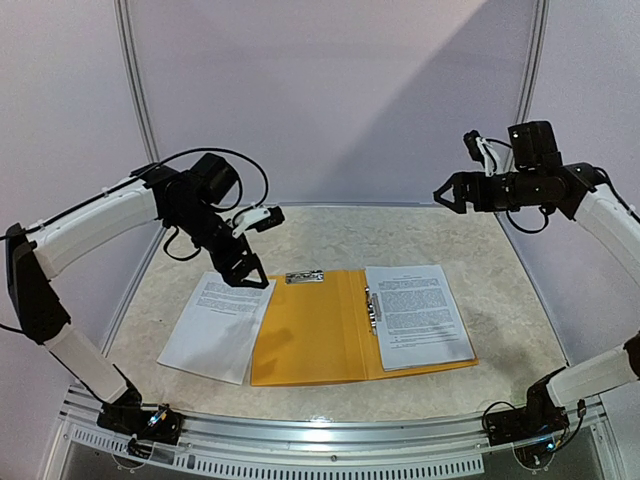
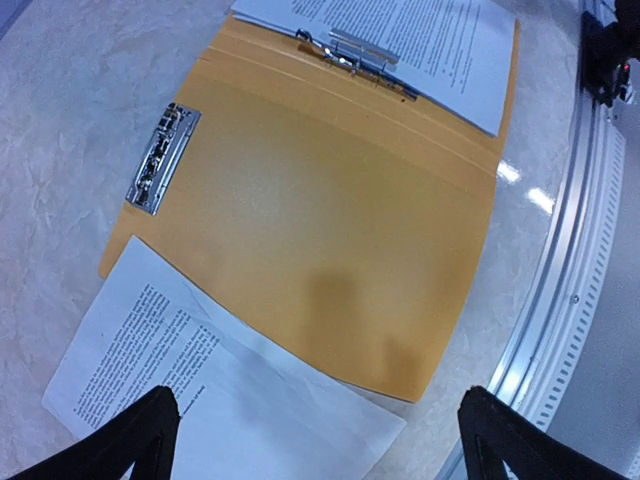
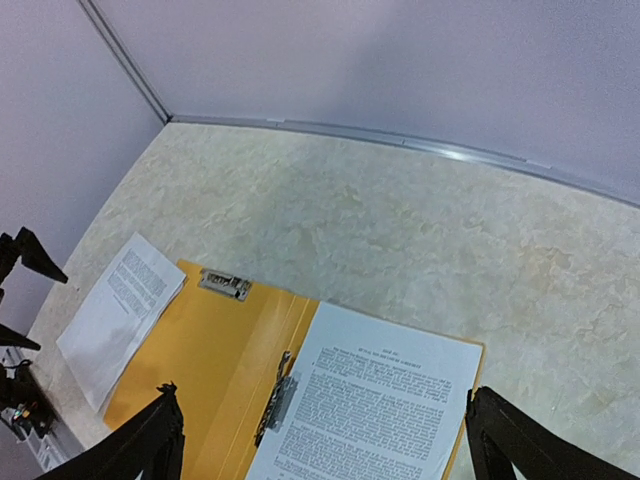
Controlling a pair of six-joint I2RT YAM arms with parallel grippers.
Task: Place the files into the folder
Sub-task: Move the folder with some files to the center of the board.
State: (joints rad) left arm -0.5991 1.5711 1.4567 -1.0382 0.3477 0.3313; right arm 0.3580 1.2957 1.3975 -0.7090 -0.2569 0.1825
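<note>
top external: the folder lies open flat on the table, near the middle. one sheet rests on its right half, its left edge at the spine clip. a second sheet lies left of the folder, its right edge overlapping the folder's left edge. a fixed metal clip sits at the folder's top edge. the left gripper hangs just above the second sheet's top right corner, fingers spread, holding nothing. the right gripper is raised well above the table's far right, fingers spread and empty.

left wrist: two dark fingertips stand wide apart at the bottom corners. between them lie the second sheet and the folder's bare orange half. the fixed clip sits at the folder's left edge here; the clipped sheet is at the top.

right wrist: fingertips spread wide at the bottom corners, high over the folder. both sheets show: one on the folder, one beside it.
</note>
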